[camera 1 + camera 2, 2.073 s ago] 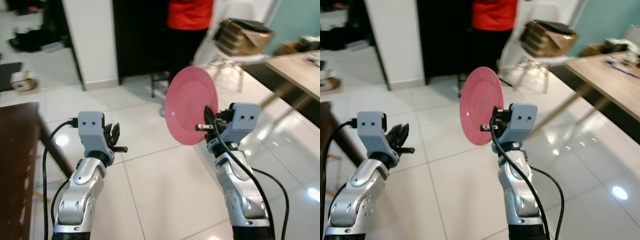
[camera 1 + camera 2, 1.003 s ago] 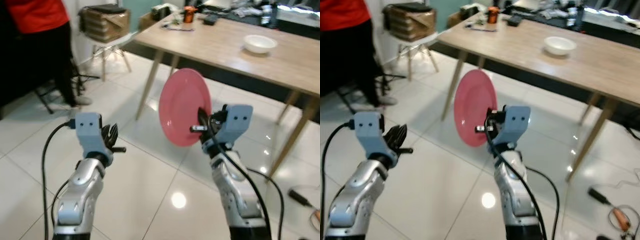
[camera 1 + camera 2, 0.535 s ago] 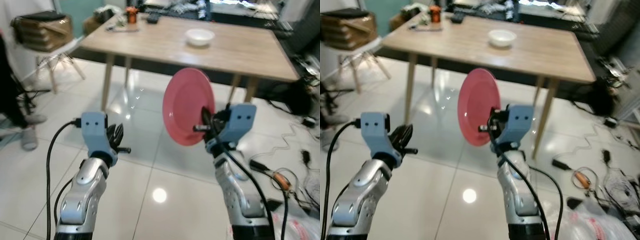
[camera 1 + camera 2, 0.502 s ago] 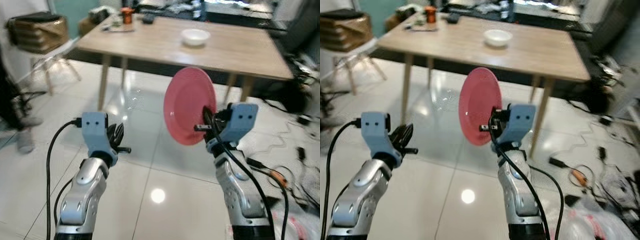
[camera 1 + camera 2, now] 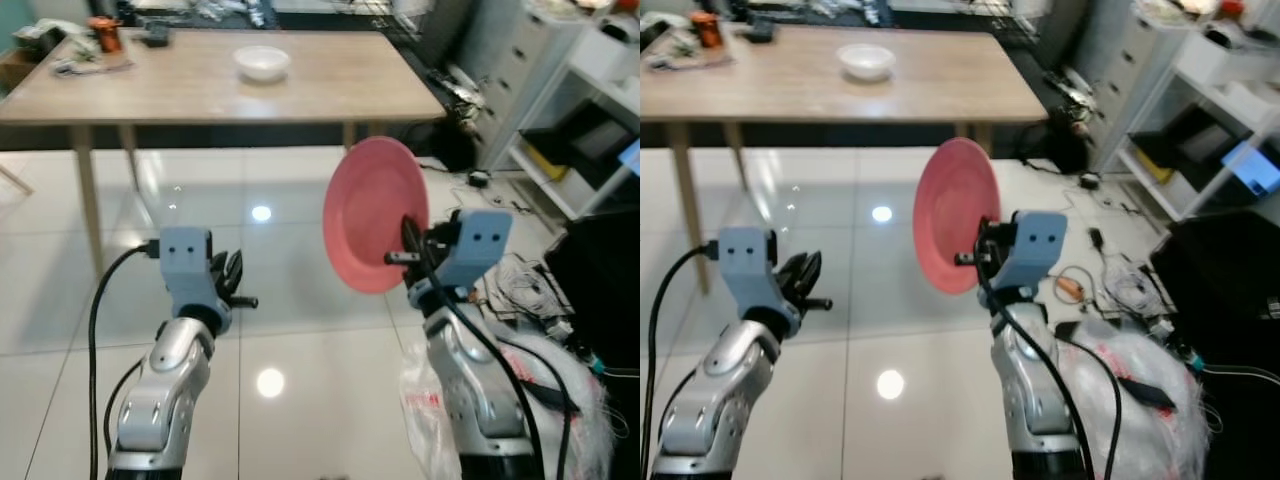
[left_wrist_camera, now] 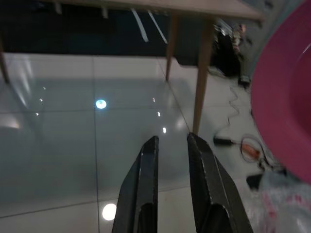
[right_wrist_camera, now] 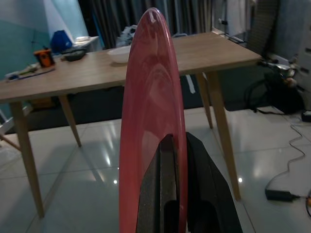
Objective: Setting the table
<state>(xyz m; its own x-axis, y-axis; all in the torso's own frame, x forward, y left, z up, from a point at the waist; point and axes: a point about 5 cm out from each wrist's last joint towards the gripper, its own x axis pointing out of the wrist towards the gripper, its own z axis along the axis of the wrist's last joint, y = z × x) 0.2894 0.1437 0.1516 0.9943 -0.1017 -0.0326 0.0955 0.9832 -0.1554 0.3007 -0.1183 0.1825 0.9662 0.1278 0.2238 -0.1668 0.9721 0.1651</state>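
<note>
Right gripper [image 5: 408, 256] is clamped on the lower rim of the pink plate [image 5: 376, 214], carried on edge, upright, in the air well short of the wooden table [image 5: 330, 85]. A white bowl [image 5: 262, 62] sits on that table, toward its far side; an orange cup [image 5: 103, 33] stands near its left end.

Left gripper [image 5: 234, 285] hangs empty beside the plate, fingers [image 6: 146, 187] nearly together with a slim gap.

Risk, as I judge it: held by one narrow pinch at the rim, the plate could pivot or slip while the robot walks, or its top edge could strike the table's edge.

The right wrist view shows the pinch itself, one finger on each face of the plate; the head views show the cables and plastic bag [image 5: 1137, 395] on the floor right of the table.
</note>
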